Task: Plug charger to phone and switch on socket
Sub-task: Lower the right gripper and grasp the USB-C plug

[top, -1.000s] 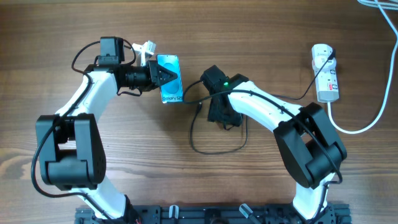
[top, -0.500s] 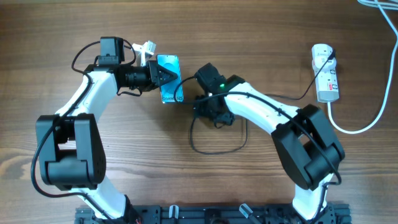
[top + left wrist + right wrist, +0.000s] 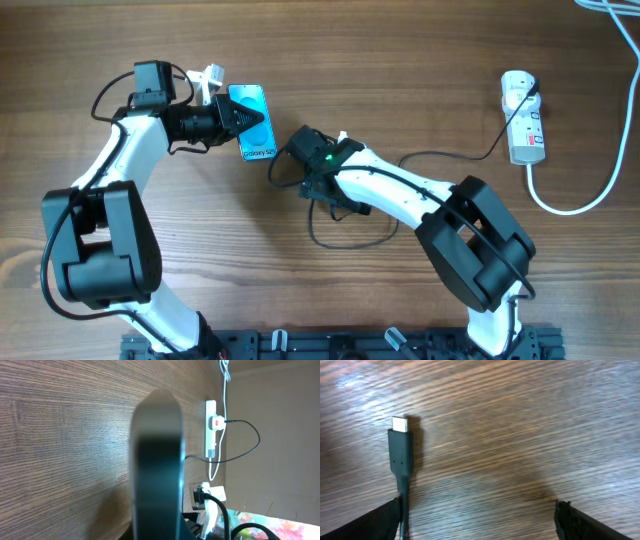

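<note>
My left gripper (image 3: 232, 120) is shut on the phone (image 3: 252, 118), gripping it from its left edge at the table's back left. In the left wrist view the phone (image 3: 155, 470) shows edge-on as a dark blurred slab that hides my fingers. The charger's small plug tip (image 3: 400, 445) lies loose on the wood, just ahead of my right gripper's left finger (image 3: 375, 522). My right gripper (image 3: 477, 520) is wide open with the charger's cable just inside its left finger. Seen from overhead, the right gripper (image 3: 292, 165) sits just right of the phone's lower end. The white socket (image 3: 522, 120) lies at the far right.
The charger's thin black cable (image 3: 312, 228) loops on the table under my right arm and runs to the socket (image 3: 212, 430), whose red switch faces up. A thick white cord (image 3: 590, 200) curves off the right edge.
My left gripper has carried the phone a little to the left. My right arm has swung left toward the phone and its jaws have opened wide.
</note>
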Action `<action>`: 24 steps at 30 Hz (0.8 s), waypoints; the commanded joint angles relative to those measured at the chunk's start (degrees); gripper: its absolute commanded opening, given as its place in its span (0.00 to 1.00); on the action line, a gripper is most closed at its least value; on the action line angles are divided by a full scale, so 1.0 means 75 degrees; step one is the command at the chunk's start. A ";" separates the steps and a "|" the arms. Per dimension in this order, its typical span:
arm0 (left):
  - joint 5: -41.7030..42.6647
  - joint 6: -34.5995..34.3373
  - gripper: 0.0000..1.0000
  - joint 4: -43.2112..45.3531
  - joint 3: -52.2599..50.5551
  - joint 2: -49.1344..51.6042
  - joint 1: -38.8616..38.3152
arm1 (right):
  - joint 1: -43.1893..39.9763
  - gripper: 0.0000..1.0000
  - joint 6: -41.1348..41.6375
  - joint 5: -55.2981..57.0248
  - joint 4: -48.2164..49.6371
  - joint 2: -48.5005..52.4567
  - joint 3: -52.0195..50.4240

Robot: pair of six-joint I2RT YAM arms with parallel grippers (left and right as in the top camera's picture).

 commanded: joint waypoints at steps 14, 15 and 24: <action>0.0157 -0.0050 0.04 0.0017 0.0006 0.0009 -0.0015 | -0.0793 0.98 -0.0860 -0.1294 -0.1314 0.0472 0.0778; 0.0160 -0.0050 0.04 0.0015 0.0006 0.0009 -0.0015 | -0.0781 0.81 -0.0848 -0.1297 -0.1209 0.0472 0.0775; 0.0245 -0.0047 0.04 0.0017 0.0006 0.0009 -0.0015 | -0.0781 0.38 -0.0527 -0.0918 -0.1102 0.0472 0.0522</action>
